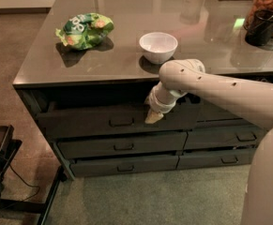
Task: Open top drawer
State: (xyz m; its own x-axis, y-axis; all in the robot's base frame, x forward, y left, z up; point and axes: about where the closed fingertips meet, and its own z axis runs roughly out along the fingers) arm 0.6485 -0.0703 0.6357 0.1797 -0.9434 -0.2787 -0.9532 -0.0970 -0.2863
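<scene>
The top drawer [79,121] is the wide dark grey-green front just under the counter top, with a small dark pull handle [122,122] at its middle. Its front stands a little out from the cabinet, with a dark gap above it. My gripper [153,116] points down at the drawer's upper edge, a little to the right of the handle and apart from it. My pale arm [220,90] reaches in from the right.
A white bowl [158,46] and a green snack bag [84,29] sit on the grey counter [126,3]. Dark containers [265,18] stand at the back right. Shallower drawers [122,146] lie below. A black stand [0,163] is on the floor at left.
</scene>
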